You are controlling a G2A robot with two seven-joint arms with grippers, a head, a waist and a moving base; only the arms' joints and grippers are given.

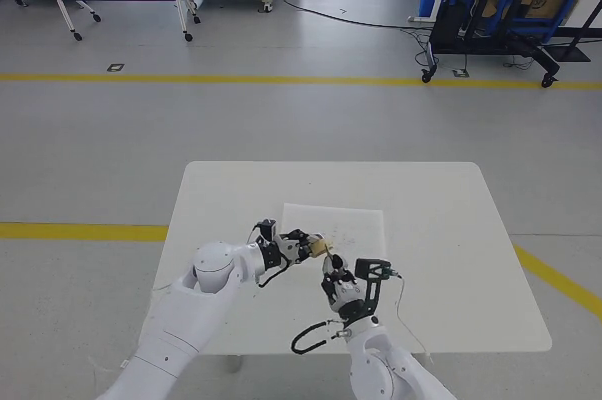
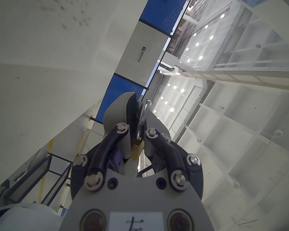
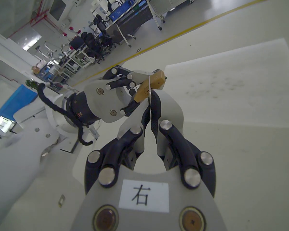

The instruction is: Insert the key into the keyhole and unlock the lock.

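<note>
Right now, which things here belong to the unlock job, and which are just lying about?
Job:
- lock, held in left gripper
- key, held in right gripper

Lying about:
- sheet
- table

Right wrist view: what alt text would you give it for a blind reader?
The right end effector, shut on a thin silver key, holds it at a brass lock gripped by the left end effector. Whether the key is inserted is unclear. A white table lies beneath.
</note>
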